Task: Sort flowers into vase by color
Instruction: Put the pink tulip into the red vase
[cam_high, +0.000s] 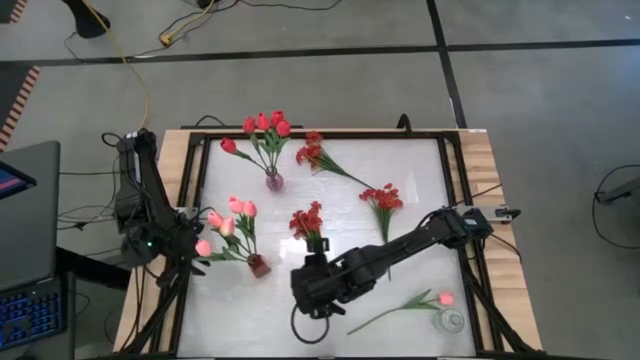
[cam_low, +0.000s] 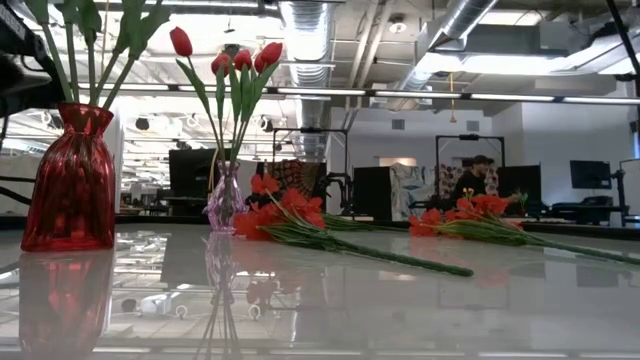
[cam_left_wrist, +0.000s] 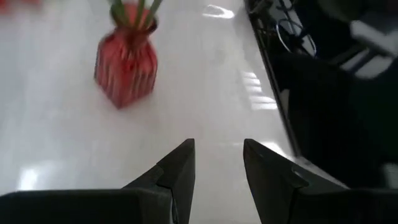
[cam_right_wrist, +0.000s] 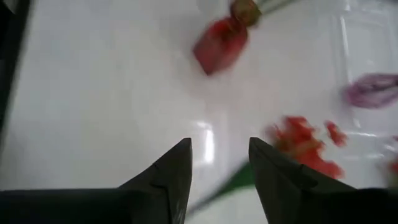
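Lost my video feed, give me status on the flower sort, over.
Left gripper open, empty, near red vase. Right gripper open, empty, mid-table by a red blossom spray. One pink tulip lies loose. Nothing blocking.

The left arm is folded at the left edge of the bench, its left hand (cam_left_wrist: 217, 168) pointing inward with the two dark fingers parted and nothing between them. The right arm reaches from the right side diagonally across the bench toward the front middle. Its right hand (cam_right_wrist: 219, 168) is angled down, fingers apart and empty.
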